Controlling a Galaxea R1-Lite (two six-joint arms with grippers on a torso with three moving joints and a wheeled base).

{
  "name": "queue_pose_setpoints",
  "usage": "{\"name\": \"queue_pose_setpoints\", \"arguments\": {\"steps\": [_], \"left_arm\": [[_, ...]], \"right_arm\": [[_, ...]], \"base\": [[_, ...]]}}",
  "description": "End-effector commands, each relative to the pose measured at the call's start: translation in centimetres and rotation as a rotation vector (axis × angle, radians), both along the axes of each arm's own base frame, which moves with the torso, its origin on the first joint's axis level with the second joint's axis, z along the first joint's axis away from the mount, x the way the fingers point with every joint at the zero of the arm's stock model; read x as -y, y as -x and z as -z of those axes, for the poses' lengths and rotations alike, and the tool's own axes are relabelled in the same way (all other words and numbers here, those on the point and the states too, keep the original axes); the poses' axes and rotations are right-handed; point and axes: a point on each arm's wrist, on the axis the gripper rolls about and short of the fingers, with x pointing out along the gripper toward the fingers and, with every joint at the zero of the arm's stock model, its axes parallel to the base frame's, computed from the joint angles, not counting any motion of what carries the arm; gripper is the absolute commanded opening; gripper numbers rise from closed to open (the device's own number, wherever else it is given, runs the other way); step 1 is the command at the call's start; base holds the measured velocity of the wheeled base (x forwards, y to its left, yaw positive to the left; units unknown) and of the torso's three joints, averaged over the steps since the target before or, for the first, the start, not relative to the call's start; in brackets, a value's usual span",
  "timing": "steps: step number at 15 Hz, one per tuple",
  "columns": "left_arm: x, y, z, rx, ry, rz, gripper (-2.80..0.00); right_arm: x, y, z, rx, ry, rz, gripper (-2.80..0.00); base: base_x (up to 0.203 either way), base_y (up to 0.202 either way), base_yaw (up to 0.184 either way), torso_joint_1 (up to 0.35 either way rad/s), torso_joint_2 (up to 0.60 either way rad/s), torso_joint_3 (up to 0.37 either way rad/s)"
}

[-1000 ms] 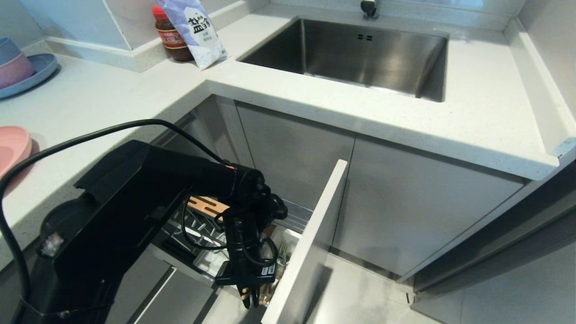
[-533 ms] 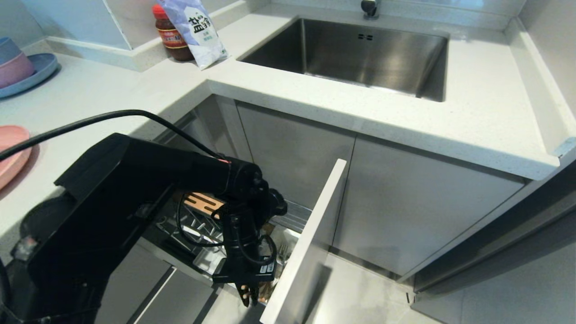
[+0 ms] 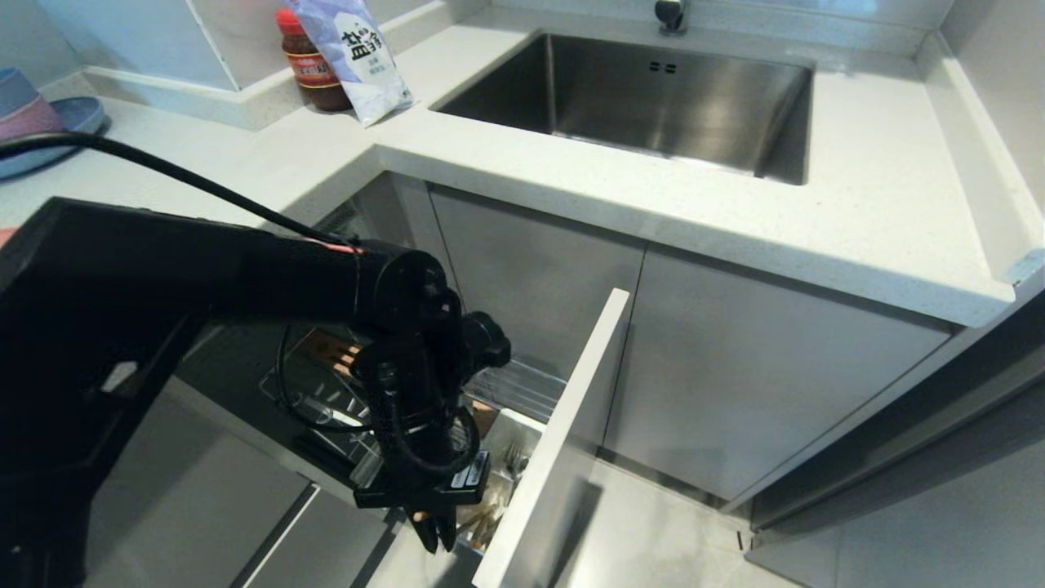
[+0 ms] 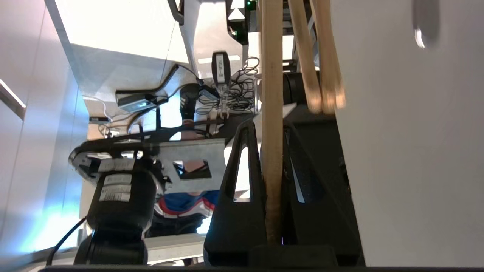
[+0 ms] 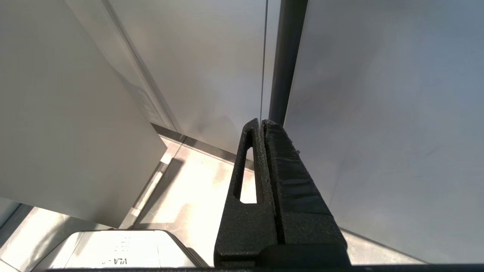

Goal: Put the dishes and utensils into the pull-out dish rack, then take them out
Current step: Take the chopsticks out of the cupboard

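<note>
Swung up since the earlier frames, left gripper (image 3: 438, 535) clamped on one of the chopsticks (image 4: 272, 113), low by the white cutlery holder (image 3: 518, 437) of the pull-out dish rack (image 3: 522, 392). Best lifted straight, clear of the panel front (image 3: 563, 441). Right gripper (image 5: 264, 126) parked, pressed together. Fork hard to make out; plate and bowl hidden.

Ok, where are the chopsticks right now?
One of the chopsticks is clamped in the left gripper, low over the pull-out dish rack, just behind its pale front panel.
</note>
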Motion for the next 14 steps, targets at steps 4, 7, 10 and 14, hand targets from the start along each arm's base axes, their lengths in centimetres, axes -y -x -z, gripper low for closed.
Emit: {"name": "queue_pose_setpoints", "arguments": {"steps": [4, 7, 10, 14], "left_arm": [[-0.7, 2.2, -3.1, 0.03, 0.018, 0.022, -2.8], [-1.1, 3.8, -4.7, 0.033, 0.017, 0.047, -2.8], [-1.4, 5.1, -6.1, 0.054, 0.033, 0.068, -2.8], [-2.3, 7.0, -8.6, 0.123, 0.085, 0.086, -2.8]], "right_arm": [[0.0, 0.0, 0.0, 0.001, 0.0, 0.0, -2.8], [0.0, 0.0, 0.0, 0.001, 0.0, -0.001, -2.8], [0.0, 0.0, 0.0, 0.001, 0.0, 0.0, -2.8], [0.0, 0.0, 0.0, 0.001, 0.0, 0.0, -2.8]], "base": [[0.0, 0.0, 0.0, 0.0, 0.0, 0.0], [0.0, 0.0, 0.0, 0.0, 0.0, 0.0], [0.0, 0.0, 0.0, 0.0, 0.0, 0.0], [0.0, 0.0, 0.0, 0.0, 0.0, 0.0]]}}
